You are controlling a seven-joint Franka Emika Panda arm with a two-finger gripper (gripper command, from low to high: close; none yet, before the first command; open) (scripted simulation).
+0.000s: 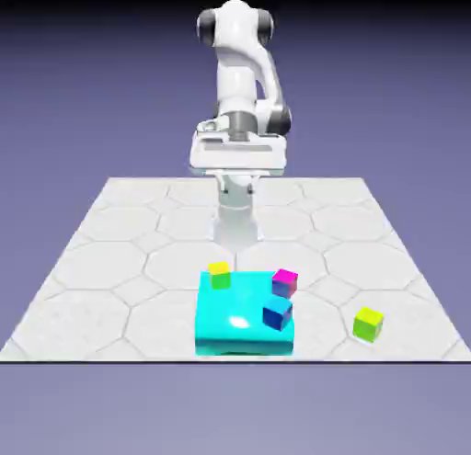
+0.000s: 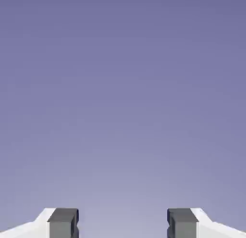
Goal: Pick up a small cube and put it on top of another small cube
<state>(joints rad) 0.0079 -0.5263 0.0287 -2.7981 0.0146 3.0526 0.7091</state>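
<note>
The small cube [image 1: 368, 324], lime-green with a yellow-green top, sits alone on the table toward the exterior view's right. A slightly smaller cube with a brighter yellow top [image 1: 219, 275] stands at the back left corner of a large cyan block [image 1: 235, 320]. My gripper [image 1: 237, 159] hangs high above the table's far side, well away from every cube. In the hand view my gripper [image 2: 122, 223] is open: the two grey fingertips [image 2: 62, 223] stand wide apart with only the plain backdrop between them. No cube shows in that view.
A magenta cube [image 1: 284, 281] stands at the cyan block's back right corner, and a blue cube [image 1: 277, 312] at its right side. The table [image 1: 110, 260] is pale with hexagon tiling; its front edge runs just before the cyan block.
</note>
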